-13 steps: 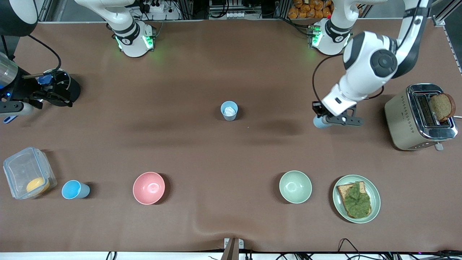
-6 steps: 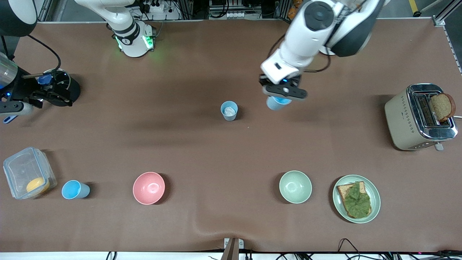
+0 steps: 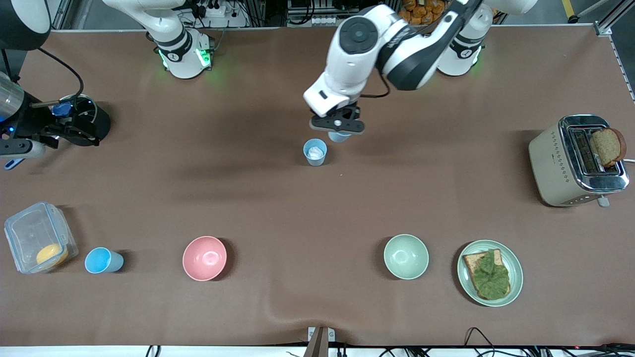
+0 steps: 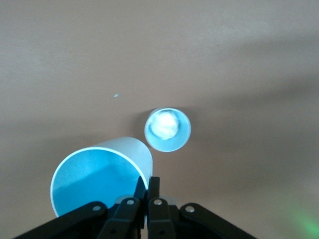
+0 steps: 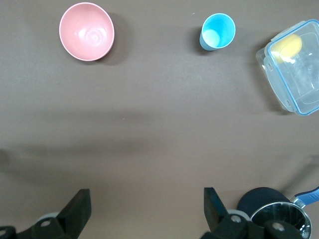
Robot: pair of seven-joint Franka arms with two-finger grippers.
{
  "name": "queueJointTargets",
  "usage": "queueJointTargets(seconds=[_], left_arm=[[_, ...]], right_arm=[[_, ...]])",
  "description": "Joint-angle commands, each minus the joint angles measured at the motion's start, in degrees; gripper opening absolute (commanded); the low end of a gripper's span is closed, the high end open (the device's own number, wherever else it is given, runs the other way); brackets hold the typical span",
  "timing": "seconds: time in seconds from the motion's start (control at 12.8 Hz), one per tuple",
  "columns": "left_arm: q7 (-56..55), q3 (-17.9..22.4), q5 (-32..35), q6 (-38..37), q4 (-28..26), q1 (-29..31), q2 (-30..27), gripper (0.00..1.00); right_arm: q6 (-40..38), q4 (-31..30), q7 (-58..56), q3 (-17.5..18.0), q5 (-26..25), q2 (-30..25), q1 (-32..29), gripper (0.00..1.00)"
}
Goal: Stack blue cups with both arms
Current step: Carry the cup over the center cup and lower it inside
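Note:
A blue cup with a whitish inside (image 3: 315, 151) stands upright at the table's middle; it also shows in the left wrist view (image 4: 168, 129). My left gripper (image 3: 337, 126) (image 4: 148, 186) is shut on the rim of a second blue cup (image 3: 340, 136) (image 4: 99, 177) and holds it in the air just beside the standing cup, toward the robots' bases. A third blue cup (image 3: 102, 260) (image 5: 217, 31) stands near the front camera at the right arm's end. My right gripper (image 3: 69, 130) (image 5: 147, 214) is open and empty and waits above that end.
A pink bowl (image 3: 204, 258) and a pale green bowl (image 3: 406, 256) stand nearer to the front camera. A plate with toast (image 3: 489, 272), a toaster (image 3: 578, 161), a clear container (image 3: 37, 243) and a dark pot (image 3: 87, 119) stand toward the table's ends.
My left arm has lifted the blue cup from beside the toaster and carried it to the table's middle, beside the standing cup. The right arm has not moved.

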Motion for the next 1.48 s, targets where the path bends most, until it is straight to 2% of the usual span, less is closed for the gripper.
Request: queueJointTargets(seconds=[0.0, 0.31, 0.54, 1.4], left_arm=[[-4.59, 4.18, 1.53, -1.32, 6.49, -5.89, 5.77, 0.00], [-6.36, 10.42, 1.44, -1.23, 11.51, -12.14, 11.76, 0.00], [-7.67, 12.18, 1.35, -0.70, 12.04, -14.16, 13.25, 0.00], [-10.05, 14.29, 1.27, 1.93, 14.24, -17.25, 17.74, 0.00]], right_arm=[[-0.97, 1.36, -0.30, 0.84, -0.87, 0.62, -1.15, 1.00], [-0.97, 1.36, -0.39, 0.84, -0.87, 0.62, -1.15, 1.00], [-0.97, 1.36, -0.39, 0.84, -0.87, 0.62, -1.15, 1.00], [-2.02, 1.19, -0.39, 0.84, -0.87, 0.62, -1.42, 1.00]])
